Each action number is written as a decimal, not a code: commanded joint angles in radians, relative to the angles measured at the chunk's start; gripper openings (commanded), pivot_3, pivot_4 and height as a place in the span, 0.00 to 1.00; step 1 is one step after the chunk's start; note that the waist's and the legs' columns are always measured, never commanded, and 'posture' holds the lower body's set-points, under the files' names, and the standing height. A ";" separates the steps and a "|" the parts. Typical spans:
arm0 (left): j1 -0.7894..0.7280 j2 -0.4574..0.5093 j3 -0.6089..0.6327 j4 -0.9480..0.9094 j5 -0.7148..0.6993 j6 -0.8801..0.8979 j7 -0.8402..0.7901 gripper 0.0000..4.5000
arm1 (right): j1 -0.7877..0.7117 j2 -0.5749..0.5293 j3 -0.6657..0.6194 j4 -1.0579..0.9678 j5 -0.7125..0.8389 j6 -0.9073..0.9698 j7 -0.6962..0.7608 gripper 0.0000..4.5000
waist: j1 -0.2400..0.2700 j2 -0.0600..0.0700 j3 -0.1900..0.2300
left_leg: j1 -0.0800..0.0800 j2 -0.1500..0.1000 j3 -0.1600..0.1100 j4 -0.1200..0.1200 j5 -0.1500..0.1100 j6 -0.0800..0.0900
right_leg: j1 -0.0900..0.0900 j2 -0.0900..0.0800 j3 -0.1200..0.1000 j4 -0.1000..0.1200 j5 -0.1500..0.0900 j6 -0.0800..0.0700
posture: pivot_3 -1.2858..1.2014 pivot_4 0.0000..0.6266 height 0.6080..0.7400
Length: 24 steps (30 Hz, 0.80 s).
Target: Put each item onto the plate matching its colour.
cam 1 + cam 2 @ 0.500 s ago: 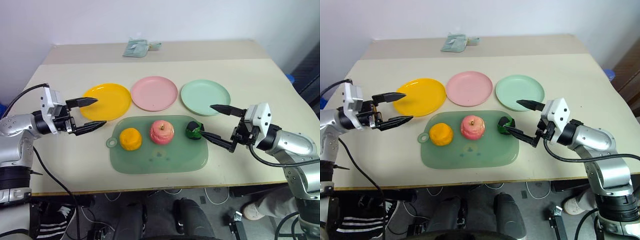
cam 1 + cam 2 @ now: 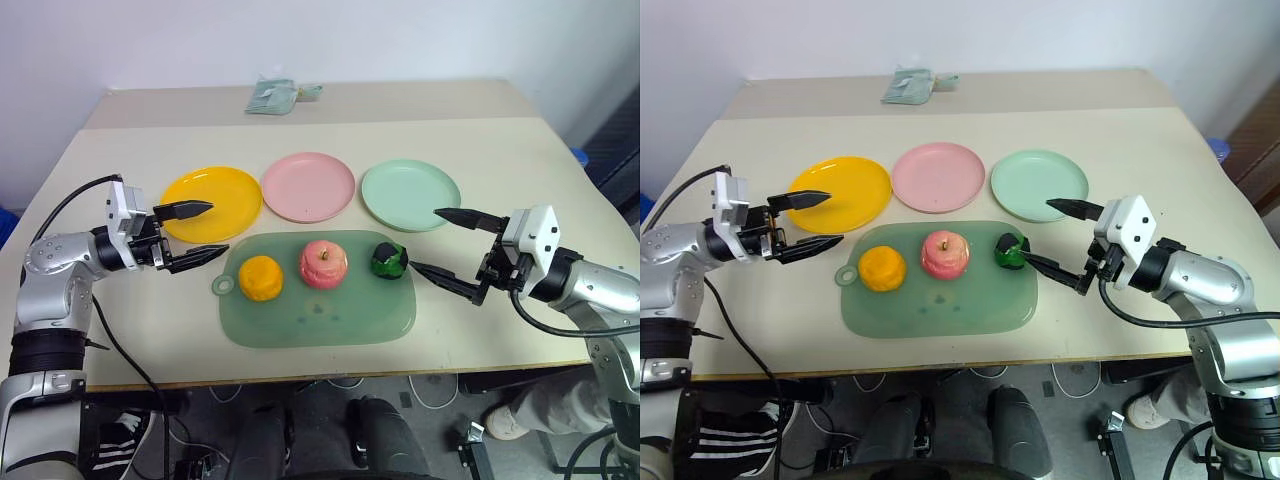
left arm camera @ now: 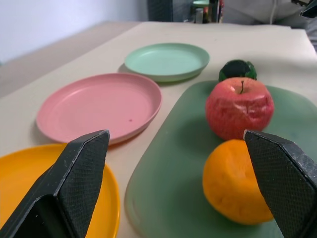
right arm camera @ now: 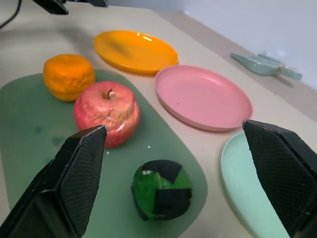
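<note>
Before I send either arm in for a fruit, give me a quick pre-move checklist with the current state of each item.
1. Left gripper open and empty: ok.
2. Right gripper open and empty: ok.
3. Three fruits sit apart on the green mat, each free to grasp: orange, apple, green fruit: ok.
4. Yellow plate, pink plate and mint plate are bare, ready to receive: ok.
5. Fruits on matching plates: not ok, none placed yet.
6. Nearest targets: orange lies by the left gripper, green fruit by the right gripper, with nothing between: ok.
</note>
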 commanded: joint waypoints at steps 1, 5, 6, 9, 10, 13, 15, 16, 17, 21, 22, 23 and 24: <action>0.004 -0.010 0.009 -0.064 -0.033 0.027 0.006 0.99 | -0.001 -0.034 -0.062 0.000 0.065 0.011 0.061 1.00 | 0.000 0.000 0.000 | 0.000 0.000 0.000 0.000 0.000 0.000 | 0.000 0.000 0.000 0.000 0.000 0.000 | 0.52 0.24 0.96; 0.038 0.011 0.011 -0.117 -0.054 0.066 -0.030 0.99 | -0.046 -0.027 -0.034 -0.011 0.128 0.084 0.068 1.00 | -0.002 -0.001 0.000 | 0.000 0.000 0.000 0.000 0.000 0.000 | 0.000 -0.001 0.000 -0.001 0.000 0.001 | 0.52 0.24 0.96; 0.043 0.014 0.008 -0.132 -0.054 0.072 -0.034 0.99 | -0.057 -0.022 -0.020 -0.006 0.122 0.082 0.073 1.00 | -0.004 -0.001 0.000 | 0.000 0.000 0.000 0.000 0.000 0.000 | 0.000 -0.001 0.000 0.000 0.000 0.001 | 0.52 0.24 0.96; 0.069 0.021 -0.004 -0.177 -0.062 0.112 -0.047 0.99 | -0.068 -0.019 0.015 0.014 0.086 0.065 0.087 1.00 | -0.002 -0.001 0.000 | 0.001 0.000 0.000 0.000 0.000 0.000 | 0.000 0.000 0.000 0.000 0.001 0.000 | 0.52 0.24 0.96; 0.073 0.027 -0.008 -0.189 -0.071 0.136 -0.057 0.99 | -0.072 -0.021 0.014 0.008 0.101 0.078 0.089 1.00 | -0.001 -0.001 0.000 | 0.001 0.001 0.000 0.000 0.000 0.000 | 0.001 0.000 0.000 0.000 0.001 0.000 | 0.52 0.24 0.96; 0.085 0.043 -0.053 -0.193 -0.027 0.102 -0.100 0.99 | -0.077 -0.020 0.008 0.000 0.113 0.088 0.084 1.00 | 0.001 -0.001 0.000 | 0.000 0.000 0.000 0.000 0.000 0.000 | 0.001 0.000 0.000 0.000 0.001 -0.001 | 0.52 0.24 0.96; 0.103 0.049 -0.108 -0.169 0.066 -0.029 -0.130 0.99 | -0.068 -0.020 0.016 0.004 0.096 0.076 0.089 1.00 | 0.001 -0.001 0.000 | 0.000 0.000 0.000 0.000 0.000 0.000 | 0.001 0.000 0.000 -0.001 0.001 -0.001 | 0.52 0.24 0.96; 0.100 0.035 -0.118 -0.153 0.082 -0.059 -0.123 0.99 | -0.072 -0.018 0.019 0.004 0.093 0.075 0.087 1.00 | 0.001 -0.001 0.000 | 0.000 0.000 0.000 0.000 0.000 0.000 | 0.001 -0.001 0.000 -0.001 0.001 -0.001 | 0.52 0.24 0.96; 0.090 0.017 -0.120 -0.139 0.079 -0.061 -0.108 0.99 | -0.075 -0.016 0.020 0.001 0.093 0.077 0.083 1.00 | 0.002 -0.001 0.000 | 0.000 0.000 0.001 0.000 0.000 0.000 | 0.001 -0.001 0.000 -0.001 0.001 -0.001 | 0.52 0.24 0.96; 0.063 -0.044 -0.145 -0.097 0.119 -0.121 -0.045 0.99 | -0.082 -0.016 0.019 -0.011 0.093 0.081 0.070 1.00 | 0.002 -0.002 0.001 | 0.000 0.000 0.000 0.001 0.000 0.000 | 0.001 -0.001 0.000 -0.001 0.001 -0.001 | 0.52 0.24 0.96; 0.061 -0.056 -0.151 -0.091 0.123 -0.125 -0.037 0.99 | -0.076 -0.020 0.013 -0.011 0.091 0.078 0.071 1.00 | 0.002 -0.003 0.001 | 0.000 0.000 0.000 0.001 0.000 0.000 | 0.001 -0.001 0.000 -0.001 0.001 -0.001 | 0.52 0.24 0.96; 0.059 -0.063 -0.160 -0.083 0.133 -0.125 -0.029 0.99 | -0.069 -0.025 0.006 -0.012 0.092 0.078 0.072 1.00 | 0.001 -0.003 0.001 | 0.000 0.000 0.000 0.001 0.000 0.000 | 0.001 -0.001 0.000 -0.001 0.001 -0.001 | 0.52 0.24 0.96; 0.058 -0.067 -0.166 -0.074 0.142 -0.134 -0.025 0.99 | -0.065 -0.028 0.001 -0.014 0.093 0.078 0.072 1.00 | 0.001 -0.003 0.001 | 0.000 0.000 0.000 0.000 0.000 0.000 | 0.001 -0.001 0.000 -0.001 0.001 -0.001 | 0.52 0.24 0.96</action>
